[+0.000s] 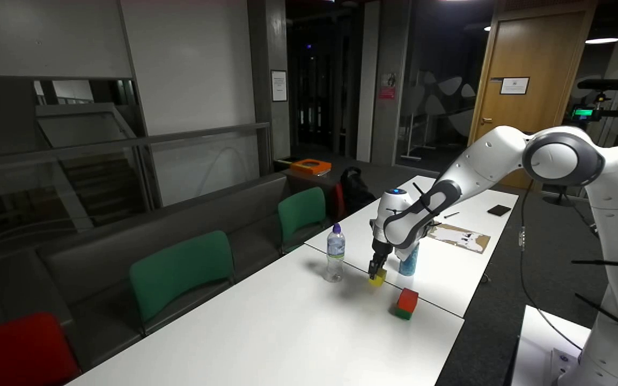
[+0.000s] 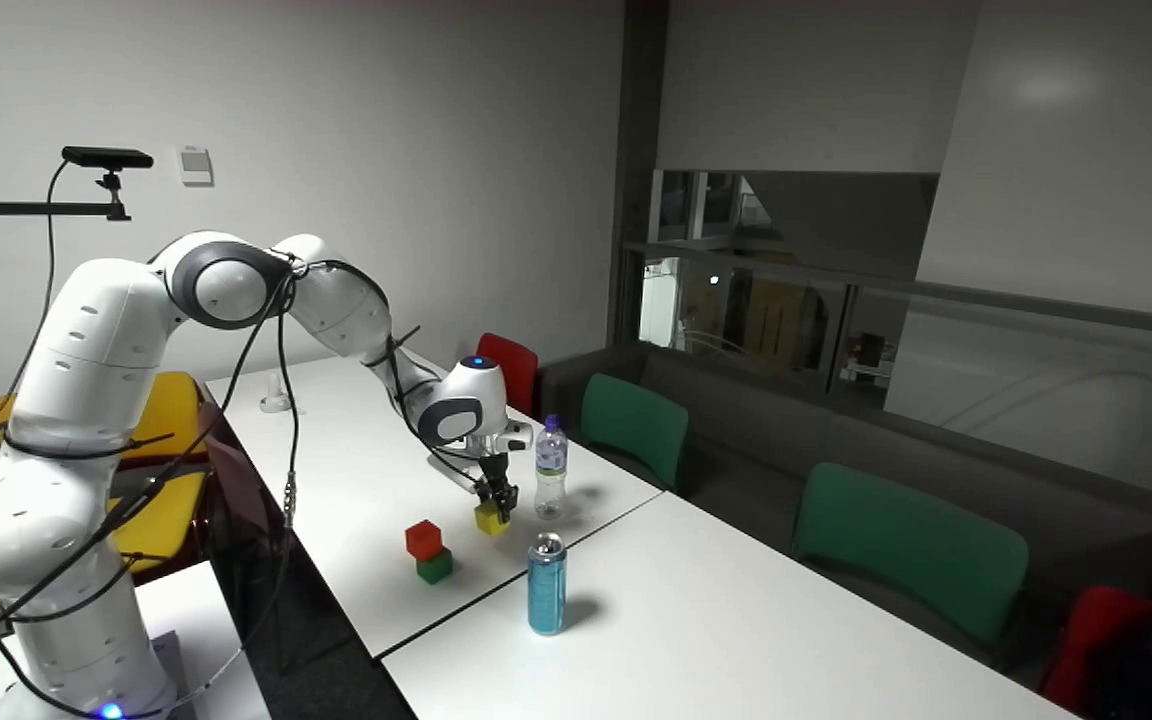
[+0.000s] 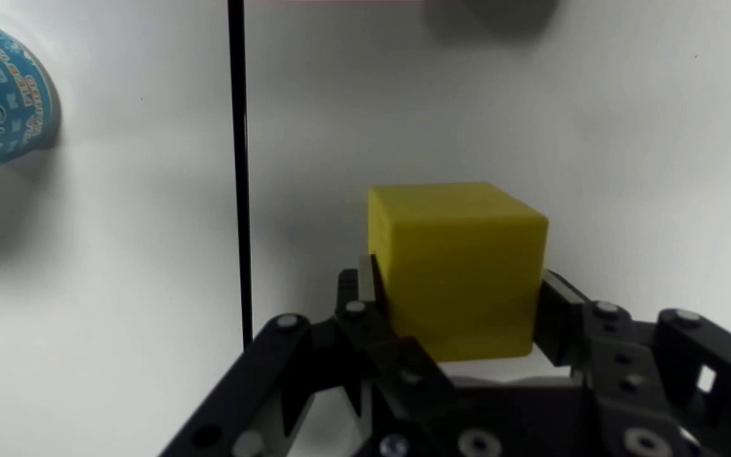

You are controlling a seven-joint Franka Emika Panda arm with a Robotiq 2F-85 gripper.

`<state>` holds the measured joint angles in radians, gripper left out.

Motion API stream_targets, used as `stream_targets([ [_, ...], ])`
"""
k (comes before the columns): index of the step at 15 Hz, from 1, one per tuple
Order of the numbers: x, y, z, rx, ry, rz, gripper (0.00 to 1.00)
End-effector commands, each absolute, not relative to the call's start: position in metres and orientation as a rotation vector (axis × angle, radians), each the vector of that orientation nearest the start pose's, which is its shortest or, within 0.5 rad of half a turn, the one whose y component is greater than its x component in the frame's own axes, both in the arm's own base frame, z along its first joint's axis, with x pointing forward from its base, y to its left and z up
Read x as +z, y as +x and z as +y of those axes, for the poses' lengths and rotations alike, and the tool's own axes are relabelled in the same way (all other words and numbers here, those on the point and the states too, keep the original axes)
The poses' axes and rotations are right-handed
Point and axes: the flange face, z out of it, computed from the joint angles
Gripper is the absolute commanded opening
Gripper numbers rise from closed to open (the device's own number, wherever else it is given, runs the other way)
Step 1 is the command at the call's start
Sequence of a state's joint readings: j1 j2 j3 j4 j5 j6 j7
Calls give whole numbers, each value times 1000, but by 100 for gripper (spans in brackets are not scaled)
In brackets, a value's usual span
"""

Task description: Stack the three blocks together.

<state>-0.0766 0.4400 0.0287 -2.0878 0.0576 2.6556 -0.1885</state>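
Observation:
The red block (image 1: pixel 408 298) sits on top of the green block (image 1: pixel 404 313) on the white table. In an exterior view the red block (image 2: pixel 424 540) is offset to one side of the green block (image 2: pixel 435 566). My gripper (image 3: pixel 459 279) is shut on the yellow block (image 3: pixel 467 254), with one finger against each side. In both exterior views the gripper (image 1: pixel 376 267) points down and holds the yellow block (image 1: pixel 379 277) beside the red and green stack, apart from it. The yellow block (image 2: pixel 491 518) appears a little above the table; the gap is hard to judge.
A clear bottle with a purple cap (image 1: pixel 335 254) stands close to the gripper. A blue can (image 2: pixel 547 585) stands across the table seam; it also shows in the wrist view (image 3: pixel 0 95). A board (image 1: pixel 459 237) and a dark flat object (image 1: pixel 499 210) lie farther along the table.

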Motion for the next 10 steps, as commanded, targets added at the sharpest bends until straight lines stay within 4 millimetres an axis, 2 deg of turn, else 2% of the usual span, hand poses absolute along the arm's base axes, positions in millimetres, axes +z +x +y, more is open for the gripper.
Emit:
stream_targets([
  [1,223,596,-32,-210,-3111,-114,32],
  [10,242,578,-55,-316,-3119,82,32],
])
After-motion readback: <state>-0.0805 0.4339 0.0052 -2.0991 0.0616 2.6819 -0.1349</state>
